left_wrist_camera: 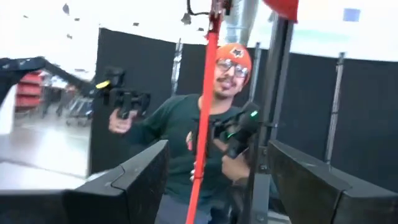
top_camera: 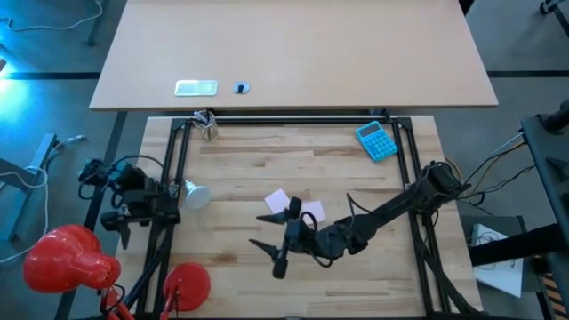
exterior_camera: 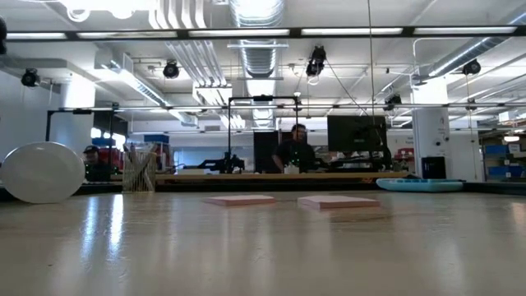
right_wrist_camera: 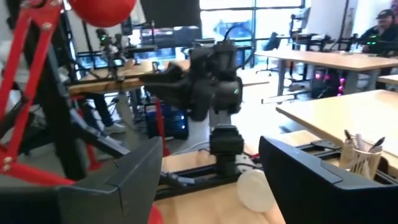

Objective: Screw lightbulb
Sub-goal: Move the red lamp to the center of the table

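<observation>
Lamp [top_camera: 67,260] parts sit nearest you at the left: the red shade hangs off the near-left corner of the surface [top_camera: 267,160], and a red round base [top_camera: 187,284] rests just inside that corner. To the right of these, near the middle of the near edge, your right gripper [top_camera: 271,238] is raised well above the wood with its two fingers spread wide and nothing between them; its arm stretches back toward the right edge.

A little farther in, two pink sticky notes [top_camera: 277,200] lie just beyond that gripper, with a gap between them; the low view shows them flat on the surface. The lightbulb [top_camera: 195,196] lies on its side at the left edge, well to the left of your right gripper and slightly farther from you. It sits just beside your left gripper [top_camera: 124,218], which waits at the left frame post, raised and pointing out toward the room. In the left wrist view its fingers [left_wrist_camera: 140,177] stand wide apart and hold nothing, and a person shows beyond them holding control handles. The right wrist view looks across at the bulb resting at the foot of the left arm.

Farther back, a blue calculator [top_camera: 377,140] lies near the far-right corner, and a small cup of sticks [top_camera: 211,130] stands at the far-left corner.
</observation>
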Controlling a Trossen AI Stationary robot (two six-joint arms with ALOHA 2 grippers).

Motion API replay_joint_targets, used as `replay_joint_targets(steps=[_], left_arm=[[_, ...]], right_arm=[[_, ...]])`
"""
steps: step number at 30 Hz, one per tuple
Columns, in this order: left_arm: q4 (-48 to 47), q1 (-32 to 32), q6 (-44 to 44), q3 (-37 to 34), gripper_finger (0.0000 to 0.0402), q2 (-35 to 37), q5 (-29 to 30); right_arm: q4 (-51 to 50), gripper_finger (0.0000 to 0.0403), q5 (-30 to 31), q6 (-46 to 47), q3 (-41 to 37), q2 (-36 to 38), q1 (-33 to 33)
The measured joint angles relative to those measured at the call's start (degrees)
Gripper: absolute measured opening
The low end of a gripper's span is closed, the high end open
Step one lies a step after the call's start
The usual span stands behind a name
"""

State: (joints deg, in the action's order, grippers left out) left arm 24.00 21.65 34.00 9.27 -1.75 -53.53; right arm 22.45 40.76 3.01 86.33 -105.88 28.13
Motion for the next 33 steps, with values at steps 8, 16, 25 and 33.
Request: replay_joint_targets(steps=[8,16,25,33], left_arm=[[11.04,15.20,-10.95,-3.21,0.0261,-10.89,11.14],[11.05,27.44,-31.93,3.45,0.0261,-25.13,26.31],[20.65,30.44,-32.32,8.91,0.0261,-39.21,24.88],[35.06,30.27,-29.20,8.93,0.0261,-49.00,26.49]], right_arm=[[-0.02,0.0275,2.89,3.08,0.05,-0.89,-1.29],[-1.43,0.0284,2.88,6.16,-0.08,-0.93,-1.89],[-7.74,0.0276,2.88,15.34,-0.16,-0.93,-3.34],[-10.61,0.0280,5.17,18.97,-0.20,-0.95,-3.40]])
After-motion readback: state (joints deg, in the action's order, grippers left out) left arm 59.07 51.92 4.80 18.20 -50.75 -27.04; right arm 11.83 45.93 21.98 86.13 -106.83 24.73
